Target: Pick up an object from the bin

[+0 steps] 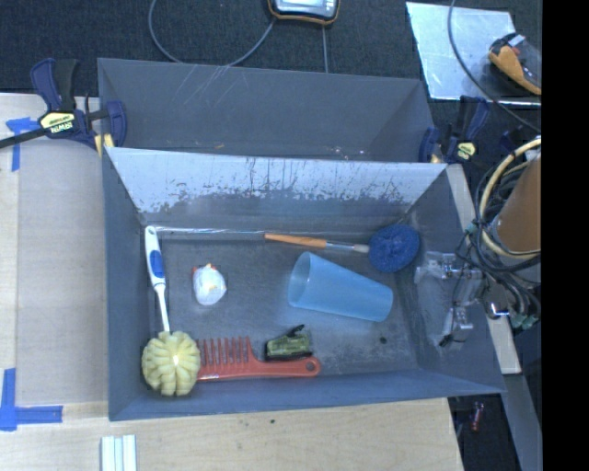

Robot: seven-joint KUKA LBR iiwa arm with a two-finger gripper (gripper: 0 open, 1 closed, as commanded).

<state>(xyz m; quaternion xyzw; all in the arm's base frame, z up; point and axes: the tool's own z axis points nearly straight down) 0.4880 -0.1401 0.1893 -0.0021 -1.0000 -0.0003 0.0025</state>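
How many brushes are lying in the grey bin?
2. A white-and-blue toothbrush lies along the left side; a wooden-handled brush with a blue head lies at the back, behind the blue cup. Nothing looks hidden.

Floor (pixel 212 28) — dark, speckled carpet

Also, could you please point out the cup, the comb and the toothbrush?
cup (pixel 340 290): camera view, middle of its side.
comb (pixel 276 369): camera view, on its handle.
toothbrush (pixel 158 281): camera view, middle of its handle.

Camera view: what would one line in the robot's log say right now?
gripper: over right wall of bin | nearest: blue cup on its side, blue round brush | lifted: nothing
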